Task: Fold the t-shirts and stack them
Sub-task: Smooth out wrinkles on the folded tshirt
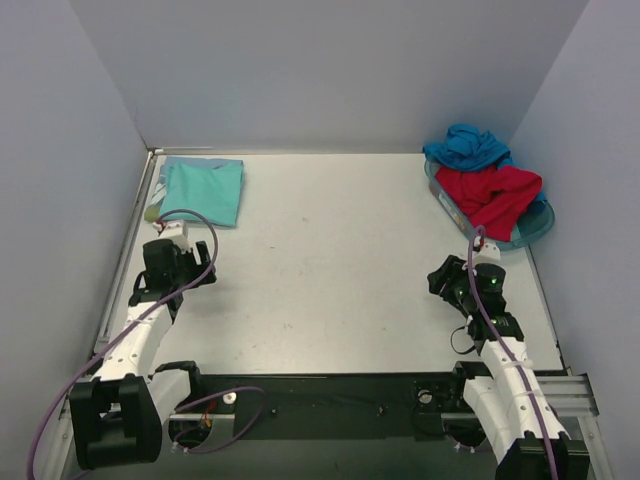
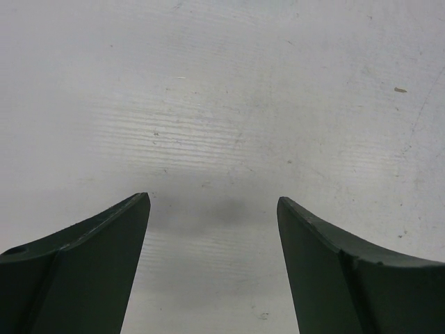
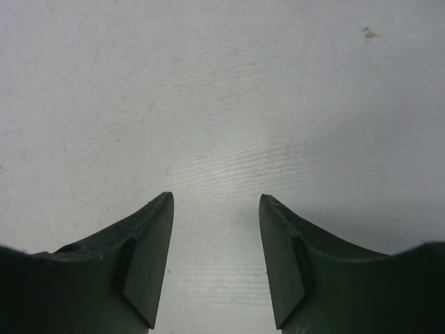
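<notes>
A folded mint-green t-shirt (image 1: 205, 190) lies flat at the table's far left. A red t-shirt (image 1: 495, 195) and a bright blue t-shirt (image 1: 467, 147) are bunched in a translucent blue tray (image 1: 532, 230) at the far right. The blue-teal lettered shirt is not visible. My left gripper (image 1: 170, 268) hovers over bare table just in front of the green shirt; in the left wrist view (image 2: 212, 209) it is open and empty. My right gripper (image 1: 452, 280) is below the tray over bare table; in the right wrist view (image 3: 215, 205) it is open and empty.
Grey walls close in the table on the left, back and right. A metal rail (image 1: 125, 260) runs along the table's left edge. Purple cables (image 1: 190, 222) loop over both arms. Both wrist views show only the scuffed white tabletop (image 2: 222, 104).
</notes>
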Available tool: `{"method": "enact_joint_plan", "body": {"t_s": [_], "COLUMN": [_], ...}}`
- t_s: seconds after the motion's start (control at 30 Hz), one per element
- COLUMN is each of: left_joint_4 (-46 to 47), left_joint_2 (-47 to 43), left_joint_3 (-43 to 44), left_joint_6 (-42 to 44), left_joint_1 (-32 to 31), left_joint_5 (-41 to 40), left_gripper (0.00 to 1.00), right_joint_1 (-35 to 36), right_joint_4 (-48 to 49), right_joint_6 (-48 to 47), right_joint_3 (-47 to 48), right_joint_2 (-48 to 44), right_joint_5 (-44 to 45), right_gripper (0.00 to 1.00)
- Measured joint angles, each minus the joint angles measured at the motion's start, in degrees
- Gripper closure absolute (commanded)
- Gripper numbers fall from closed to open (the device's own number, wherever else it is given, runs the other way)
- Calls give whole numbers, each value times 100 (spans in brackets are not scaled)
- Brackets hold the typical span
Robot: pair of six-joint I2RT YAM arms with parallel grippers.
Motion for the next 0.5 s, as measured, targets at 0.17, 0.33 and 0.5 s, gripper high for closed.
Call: {"method": "enact_joint_plan", "body": {"t_s": [0.17, 0.33, 0.5], "left_joint_4": [170, 262, 339], "left_joint_2": [0, 0, 0], "left_joint_3": [-55, -96, -103], "left_joint_6": [-61, -105, -103], "left_joint_1": [0, 0, 0], "left_joint_5": [-59, -68, -61], "left_gripper": [16, 16, 15], "right_joint_1": [0, 0, 0], "right_joint_4": [31, 31, 33], "right_joint_6": [0, 0, 0], "right_joint_3": [-39, -46, -46], "right_joint_2": [-22, -33, -31], "right_joint_5": [0, 0, -2], "right_gripper": [52, 52, 52]}}
